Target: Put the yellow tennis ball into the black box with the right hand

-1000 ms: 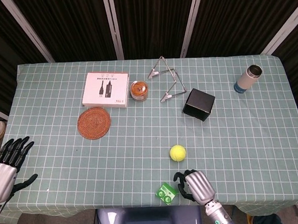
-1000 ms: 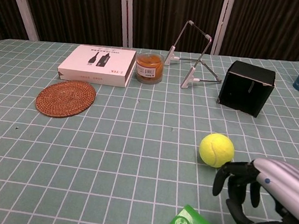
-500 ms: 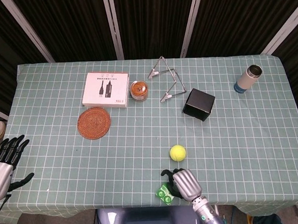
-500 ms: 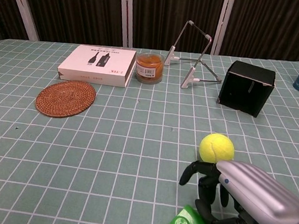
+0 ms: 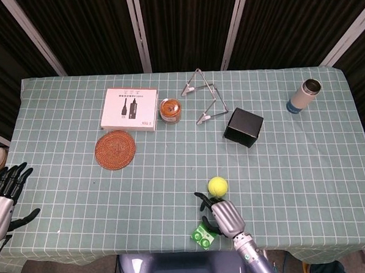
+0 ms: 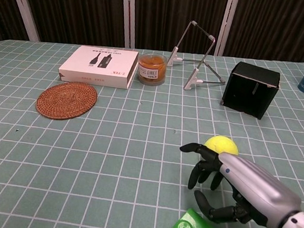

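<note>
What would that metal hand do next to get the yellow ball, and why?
Probably ease the right hand forward a bit more and close around the tennis ball: its fingers are spread just short of the ball, holding nothing, and the black box lies beyond it.

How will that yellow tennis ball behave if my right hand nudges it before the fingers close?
The yellow tennis ball is round and sits free on the flat checked tablecloth, so a nudge would likely roll it away. Its fuzzy surface should grip well once enclosed. The right hand sits just in front of it with fingers spread, so closing from both sides seems safer than pushing.
</note>
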Robot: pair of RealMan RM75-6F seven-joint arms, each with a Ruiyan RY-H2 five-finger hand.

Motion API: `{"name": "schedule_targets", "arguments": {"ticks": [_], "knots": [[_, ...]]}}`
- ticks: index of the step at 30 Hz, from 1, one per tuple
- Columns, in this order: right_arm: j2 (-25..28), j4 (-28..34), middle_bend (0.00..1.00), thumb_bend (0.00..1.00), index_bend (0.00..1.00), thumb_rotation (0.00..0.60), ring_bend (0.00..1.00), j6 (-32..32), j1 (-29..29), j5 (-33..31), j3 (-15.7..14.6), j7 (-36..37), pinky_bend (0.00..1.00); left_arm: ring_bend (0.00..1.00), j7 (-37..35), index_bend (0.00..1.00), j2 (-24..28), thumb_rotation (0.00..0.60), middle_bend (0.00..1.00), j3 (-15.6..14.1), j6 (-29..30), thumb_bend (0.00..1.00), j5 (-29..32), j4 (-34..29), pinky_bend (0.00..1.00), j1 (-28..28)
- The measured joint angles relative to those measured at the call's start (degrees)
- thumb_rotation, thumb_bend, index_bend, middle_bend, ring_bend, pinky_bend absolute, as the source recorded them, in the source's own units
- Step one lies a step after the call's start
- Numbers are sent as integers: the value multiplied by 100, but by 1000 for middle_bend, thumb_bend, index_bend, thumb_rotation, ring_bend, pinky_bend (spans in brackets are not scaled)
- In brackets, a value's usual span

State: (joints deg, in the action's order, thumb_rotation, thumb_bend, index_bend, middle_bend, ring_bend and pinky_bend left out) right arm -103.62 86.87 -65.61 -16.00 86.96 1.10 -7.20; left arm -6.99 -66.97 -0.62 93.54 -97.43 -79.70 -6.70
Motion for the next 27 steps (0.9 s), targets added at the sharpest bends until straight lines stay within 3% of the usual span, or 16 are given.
{"name": "schedule_targets", "arguments": {"ticks": [14,19,27], "knots": [[146,-333,300,568,5,600,217,132,-253,-48,51,477,241,38,66,0,-12,600,10,26,-33,121,105,-19,59,35],[244,-319,232,569,0,600,180,226,-340,-140,117,599,221,38,69,0,-19,600,10,41,-98,121,155,-13,59,17],[420,-292,212,569,0,600,169,392,-496,-325,265,895,217,38,76,0,-6,600,11,29,-259,121,208,-64,59,-24]]}}
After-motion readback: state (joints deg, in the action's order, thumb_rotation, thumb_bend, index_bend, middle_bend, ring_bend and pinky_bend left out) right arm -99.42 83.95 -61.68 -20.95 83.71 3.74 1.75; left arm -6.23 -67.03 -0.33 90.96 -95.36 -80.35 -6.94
